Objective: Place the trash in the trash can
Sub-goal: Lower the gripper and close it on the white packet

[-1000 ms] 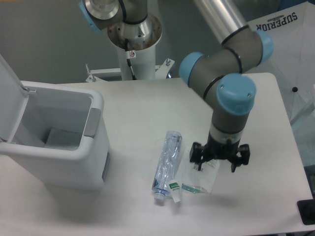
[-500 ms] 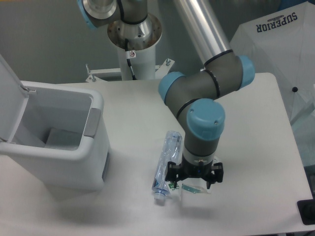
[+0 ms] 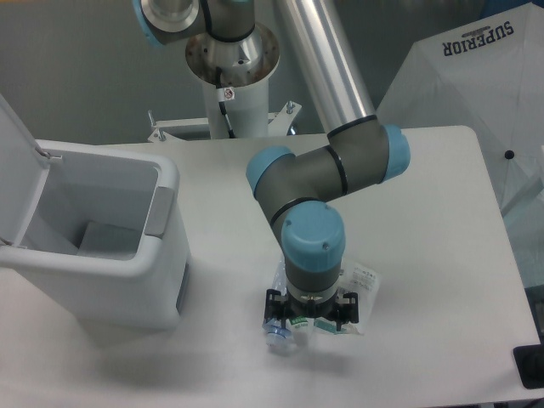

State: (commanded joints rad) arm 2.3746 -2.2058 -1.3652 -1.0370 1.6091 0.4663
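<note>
The trash lies at the table's front middle. The crushed clear bottle [image 3: 275,333] is mostly hidden under my wrist; only its capped lower end and a sliver of its side show. The flat clear packet [image 3: 364,284] sticks out to the right of the wrist, with its green-white labels just below the fingers. My gripper [image 3: 309,313] points straight down over both pieces, its black fingers [image 3: 272,304] spread apart and open. Whether they touch the trash is hidden. The white trash can [image 3: 161,255] stands at the left with its lid [image 3: 15,170] raised.
The arm's base pedestal [image 3: 231,68] rises at the back centre. White fabric printed SUPERIOR [image 3: 476,76] hangs off the table's right side. A small black object [image 3: 529,365] sits at the front right corner. The grey panel [image 3: 158,211] faces the trash.
The arm has swung left over one second. The gripper moved from above the packet's right part to above the bottle's lower end and the labels, now covering most of the bottle.
</note>
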